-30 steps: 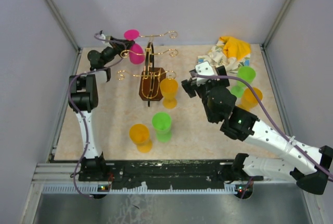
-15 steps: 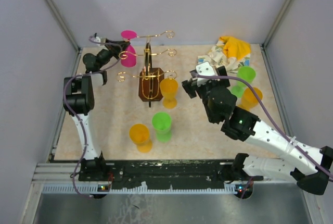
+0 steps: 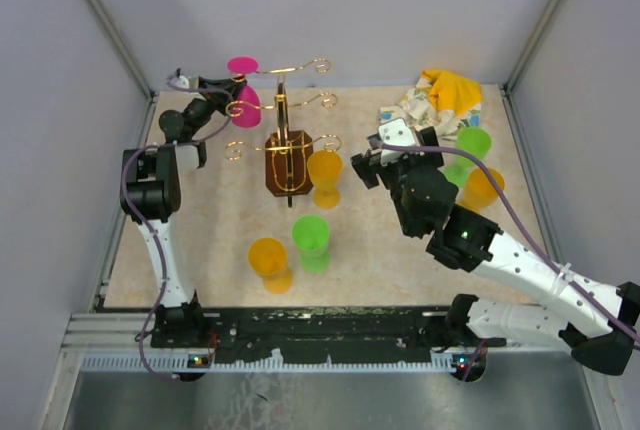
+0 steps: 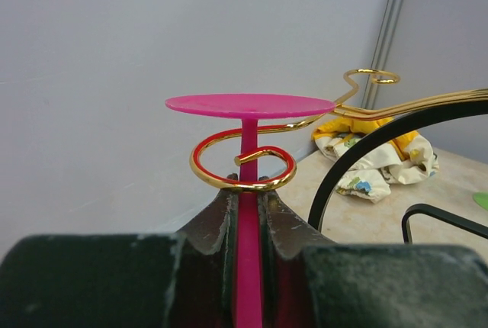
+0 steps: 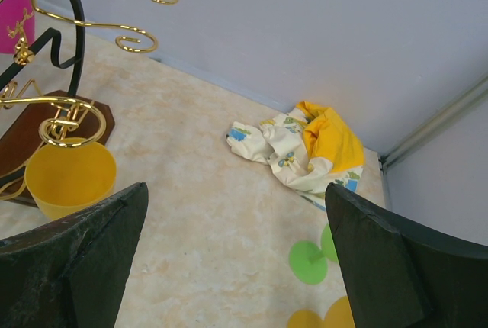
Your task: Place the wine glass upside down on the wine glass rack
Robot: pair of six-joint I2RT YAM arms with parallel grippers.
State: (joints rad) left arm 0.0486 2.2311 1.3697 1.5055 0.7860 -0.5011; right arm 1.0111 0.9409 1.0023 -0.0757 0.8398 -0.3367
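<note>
Pink glass (image 4: 250, 104) stem in rack (image 3: 302, 148) hook; yellow glass (image 3: 324, 168) beside base.

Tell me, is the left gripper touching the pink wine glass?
Touching. In the left wrist view, the left gripper clamps the stem of the pink wine glass from both sides.

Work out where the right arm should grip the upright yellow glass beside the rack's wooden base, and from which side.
Probably the stem just under the bowl, approached level from the robot's right. The yellow glass stands upright, and the wine glass rack with its curled hook crowds its left; the open right fingers face the free side.
</note>
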